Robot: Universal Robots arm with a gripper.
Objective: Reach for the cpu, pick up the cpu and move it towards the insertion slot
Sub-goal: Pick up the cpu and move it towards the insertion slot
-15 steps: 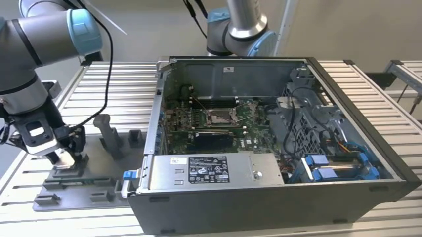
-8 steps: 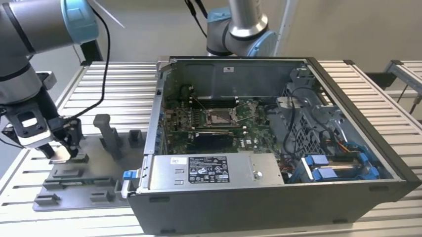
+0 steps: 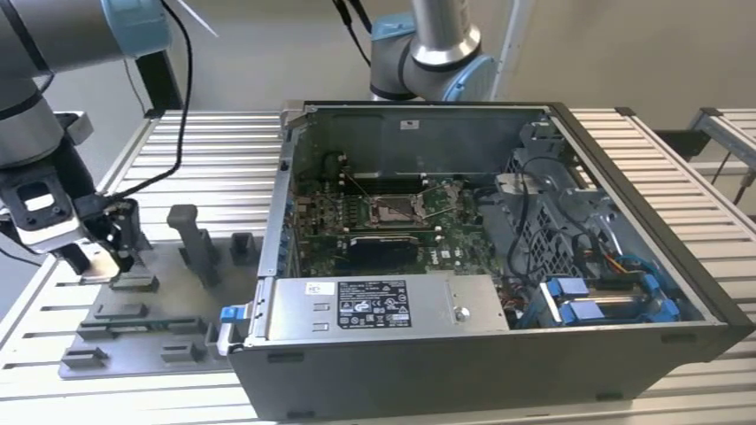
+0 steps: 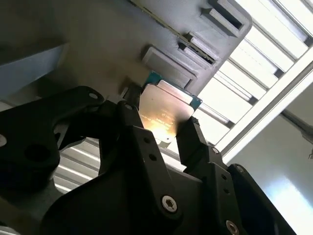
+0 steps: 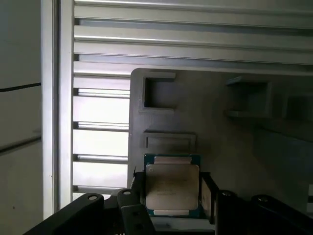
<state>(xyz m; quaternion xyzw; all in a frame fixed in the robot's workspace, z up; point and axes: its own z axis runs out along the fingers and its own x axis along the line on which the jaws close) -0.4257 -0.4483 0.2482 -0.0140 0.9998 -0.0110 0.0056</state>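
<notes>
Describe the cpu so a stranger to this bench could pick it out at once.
To the exterior view's left of the open computer case lies a grey tray; the gripper hangs over its left side. Its fingers hold the cpu: a flat green-rimmed square with a shiny metal top, unlike the plain grey blocks around it.

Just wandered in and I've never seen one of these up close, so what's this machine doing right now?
A robot arm's gripper is down at a grey tray on the exterior view's left, beside an open computer case. In both wrist views its fingers appear closed against the edges of the cpu, low over the tray. The insertion slot, on the board inside the case, is some way from the chip.
</notes>
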